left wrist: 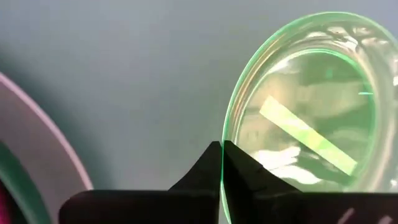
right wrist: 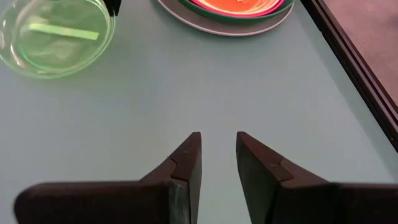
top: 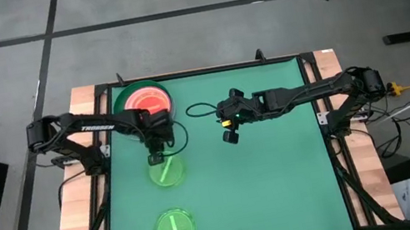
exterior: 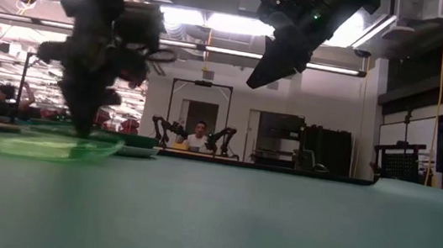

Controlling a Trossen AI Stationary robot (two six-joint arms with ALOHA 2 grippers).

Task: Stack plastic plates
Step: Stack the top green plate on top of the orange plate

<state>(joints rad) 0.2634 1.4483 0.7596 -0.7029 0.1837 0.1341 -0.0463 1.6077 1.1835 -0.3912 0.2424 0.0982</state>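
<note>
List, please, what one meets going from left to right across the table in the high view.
Stack of plates → left gripper shut on the rim of a translucent green plate → right gripper, part open, holding nothing.

High view: straight down from far above on the whole table (top: 285, 185). Low view: level across the tabletop, into the room behind. Left wrist view: very close on a green plate (left wrist: 311, 106). Right wrist view: farther off, same plate (right wrist: 56, 37) seen too.
</note>
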